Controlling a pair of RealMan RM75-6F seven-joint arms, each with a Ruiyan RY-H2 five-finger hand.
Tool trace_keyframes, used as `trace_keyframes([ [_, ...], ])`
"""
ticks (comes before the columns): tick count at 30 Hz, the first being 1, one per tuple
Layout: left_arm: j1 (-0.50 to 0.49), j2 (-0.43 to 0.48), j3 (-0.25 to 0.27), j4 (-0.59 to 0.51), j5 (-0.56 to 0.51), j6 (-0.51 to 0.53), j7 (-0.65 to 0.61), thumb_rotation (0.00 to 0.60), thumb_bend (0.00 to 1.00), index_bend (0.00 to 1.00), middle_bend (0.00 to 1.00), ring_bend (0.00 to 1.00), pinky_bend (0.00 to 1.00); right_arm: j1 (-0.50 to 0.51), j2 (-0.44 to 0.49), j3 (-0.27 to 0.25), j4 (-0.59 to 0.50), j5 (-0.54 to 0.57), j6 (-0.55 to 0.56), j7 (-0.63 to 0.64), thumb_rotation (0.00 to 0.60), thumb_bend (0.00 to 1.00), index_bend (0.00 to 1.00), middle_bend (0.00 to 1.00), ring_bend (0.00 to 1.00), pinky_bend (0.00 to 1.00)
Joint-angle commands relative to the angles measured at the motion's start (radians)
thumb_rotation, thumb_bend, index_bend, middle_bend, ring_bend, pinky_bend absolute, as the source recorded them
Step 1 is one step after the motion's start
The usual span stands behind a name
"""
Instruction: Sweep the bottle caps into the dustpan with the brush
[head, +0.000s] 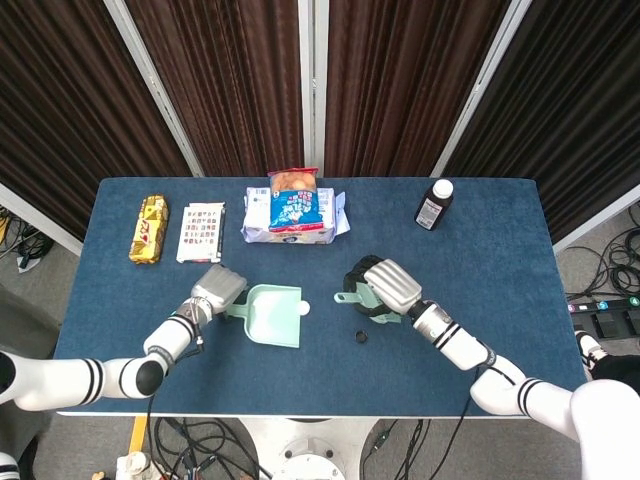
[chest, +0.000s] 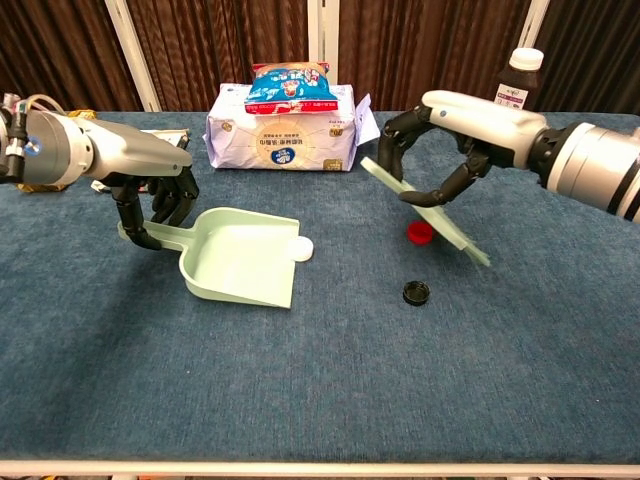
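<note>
My left hand (chest: 150, 190) grips the handle of the pale green dustpan (chest: 240, 260), whose open edge touches the white cap (chest: 300, 250). In the head view this hand (head: 218, 288) sits left of the dustpan (head: 275, 315) and the white cap (head: 303, 309). My right hand (chest: 445, 150) holds the pale green brush (chest: 425, 212) tilted, its lower end just right of the red cap (chest: 420, 234). The black cap (chest: 416, 292) lies nearer me, apart from the brush. From above, the right hand (head: 385, 288) hides the red cap; the black cap (head: 361, 337) shows below it.
A tissue pack (head: 290, 222) with a snack bag (head: 294, 183) on it stands at the back middle. A dark bottle (head: 433, 204) is at the back right. A chocolate bar (head: 148, 230) and a card pack (head: 201, 232) lie at the back left.
</note>
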Motion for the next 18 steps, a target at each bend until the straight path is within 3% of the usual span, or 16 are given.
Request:
trace_keyframes([
  [1, -0.008, -0.005, 0.008, -0.005, -0.004, 0.014, -0.007, 0.600, 0.38, 0.60, 0.58, 0.41, 0.30, 0.008, -0.035, -0.003, 0.013, -0.004, 0.013, 0.016, 0.600, 0.61, 0.72, 0.66, 0.32, 0.25],
  [10, -0.032, -0.029, 0.021, -0.028, -0.010, 0.051, -0.028, 0.600, 0.38, 0.60, 0.58, 0.41, 0.30, 0.033, -0.138, 0.007, 0.028, -0.026, 0.091, 0.138, 0.600, 0.63, 0.72, 0.66, 0.33, 0.25],
  [14, -0.045, -0.040, 0.019, -0.035, -0.012, 0.063, -0.032, 0.600, 0.38, 0.60, 0.58, 0.41, 0.30, 0.021, -0.098, -0.005, -0.009, -0.050, 0.147, 0.130, 0.600, 0.63, 0.72, 0.66, 0.33, 0.25],
  [18, -0.060, -0.055, 0.016, -0.033, -0.017, 0.075, -0.034, 0.600, 0.38, 0.60, 0.58, 0.41, 0.30, -0.022, -0.002, -0.033, -0.114, -0.043, 0.168, 0.064, 0.600, 0.63, 0.72, 0.66, 0.33, 0.25],
])
